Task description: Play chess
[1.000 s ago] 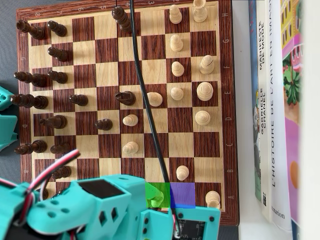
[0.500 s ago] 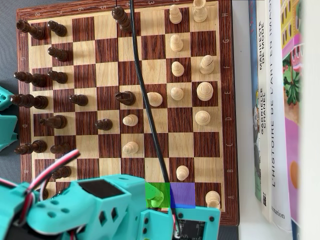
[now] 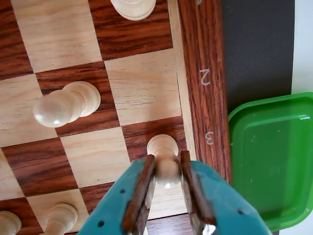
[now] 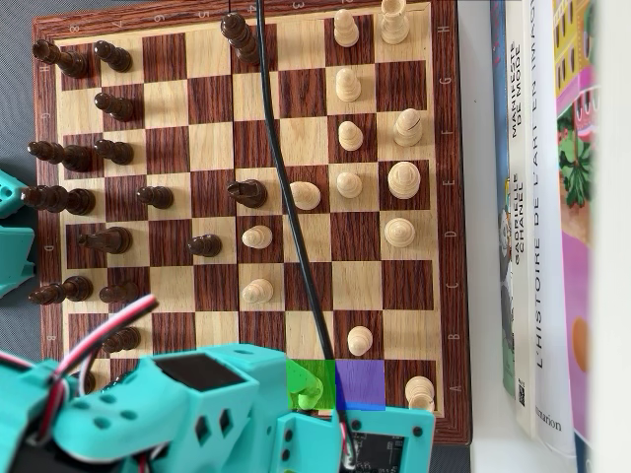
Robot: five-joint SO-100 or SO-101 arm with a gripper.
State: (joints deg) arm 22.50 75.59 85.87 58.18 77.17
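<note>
Wrist view first: my claw (image 3: 167, 171) is closed narrowly on a light pawn (image 3: 164, 159), fingers pressing both sides of its head, and it stands on a dark square at the chessboard (image 3: 205, 98) edge, beside the green tray (image 3: 269, 156). Overhead view shows my arm covering that corner, with a green overlay square (image 4: 311, 384) and a blue overlay square (image 4: 361, 384) next to it. I judge the rounded head could slip if I lift crookedly, toppling the pawn onto a neighbouring pawn (image 3: 63, 105).
</note>
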